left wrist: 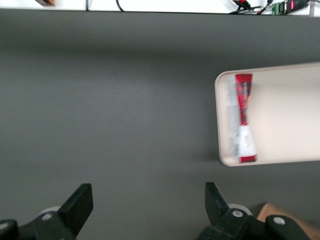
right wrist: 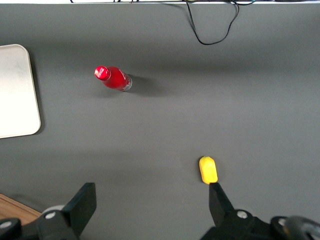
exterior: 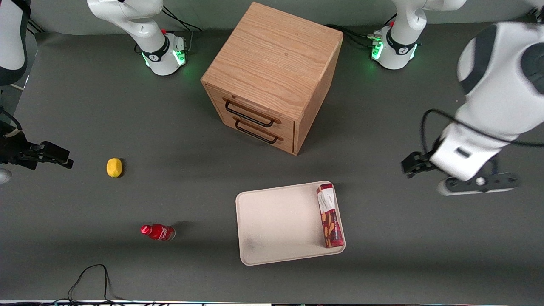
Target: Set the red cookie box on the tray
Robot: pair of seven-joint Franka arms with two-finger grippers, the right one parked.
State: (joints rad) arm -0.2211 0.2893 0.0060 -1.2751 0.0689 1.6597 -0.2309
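Grey table: red cookie box [exterior: 330,215] on tray [exterior: 276,221], gripper [left wrist: 147,210] open.

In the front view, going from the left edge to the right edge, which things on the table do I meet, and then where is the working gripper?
Lemon → red bottle → tray → red cookie box, lying on the tray → the left arm's gripper, open, raised at the working arm's end.
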